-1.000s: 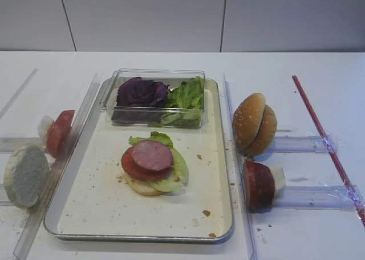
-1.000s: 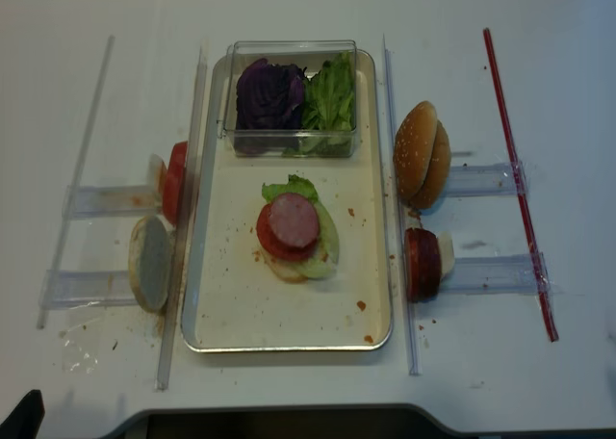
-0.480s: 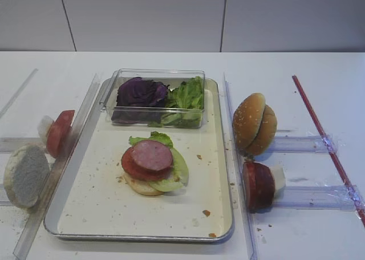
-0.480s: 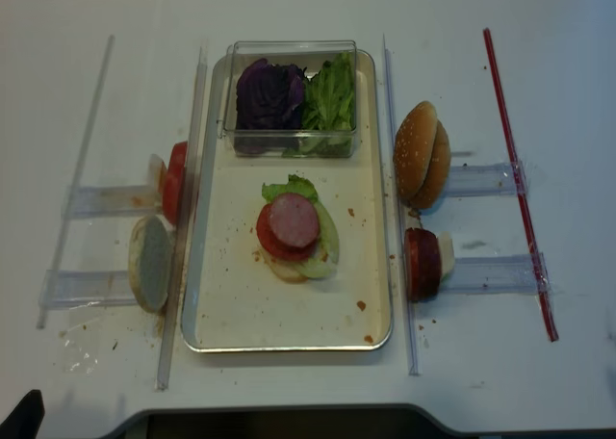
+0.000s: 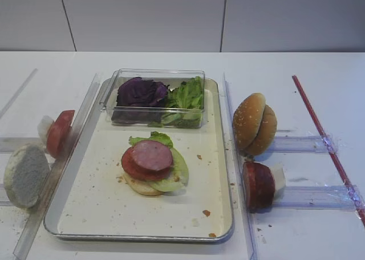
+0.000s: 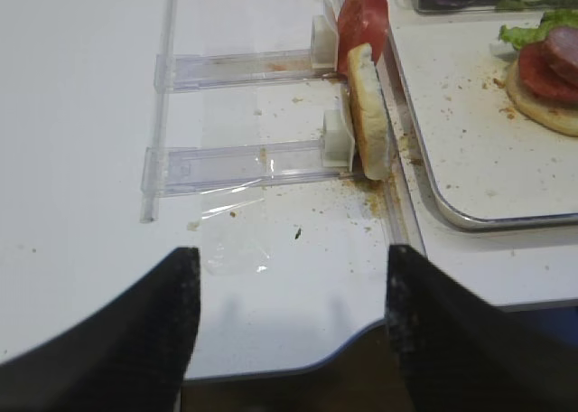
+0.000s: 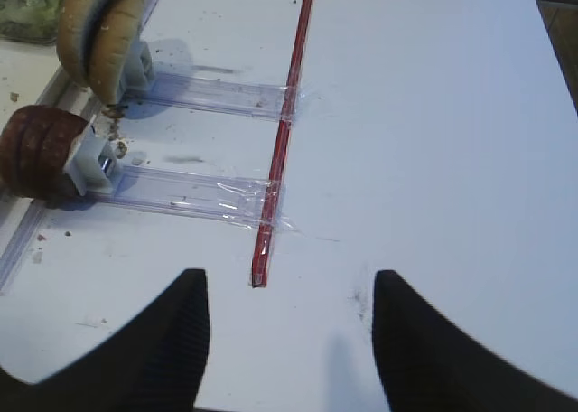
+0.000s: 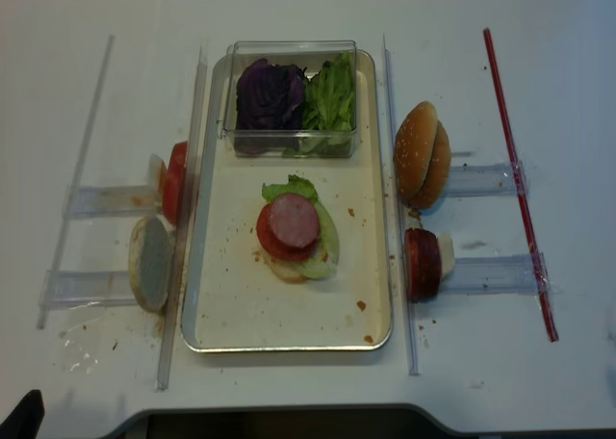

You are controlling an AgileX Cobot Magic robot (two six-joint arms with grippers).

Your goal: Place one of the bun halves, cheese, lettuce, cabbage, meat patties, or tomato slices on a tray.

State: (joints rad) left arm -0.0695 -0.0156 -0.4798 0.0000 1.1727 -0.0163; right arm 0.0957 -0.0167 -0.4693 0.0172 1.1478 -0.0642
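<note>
Exterior high view, reading left to right. At the left edge a pale bun half [image 5: 25,175] is standing on edge against a clear plastic holder [image 8: 82,287], with tomato slices [image 5: 59,133] standing in the holder just above it. Both are sitting just outside the left rim of the tray [image 5: 102,214].

In the middle of the frame the tray is carrying a clear plastic box [image 5: 155,118] at its upper end; purple cabbage [image 5: 141,92] is lying in the box's left half and green lettuce [image 5: 187,94] in its right half. Below the box, near the tray's centre, a stack is resting: a bun base [image 5: 141,187], a lettuce leaf, a tomato slice and a meat patty [image 5: 151,154] on top. Crumbs are speckling the tray.

Right of the tray, sesame bun halves [image 5: 254,124] are standing on edge in the upper holder, and meat patties [image 5: 259,185] are standing in the lower one. A red strip [image 5: 325,140] is running diagonally at the far right.

Left wrist view: the left gripper [image 6: 287,326] is hovering over bare table at the bottom of the frame, fingers spread, grasping nothing.

Right wrist view: the right gripper [image 7: 289,340] is hovering likewise, fingers released, nothing between them.
</note>
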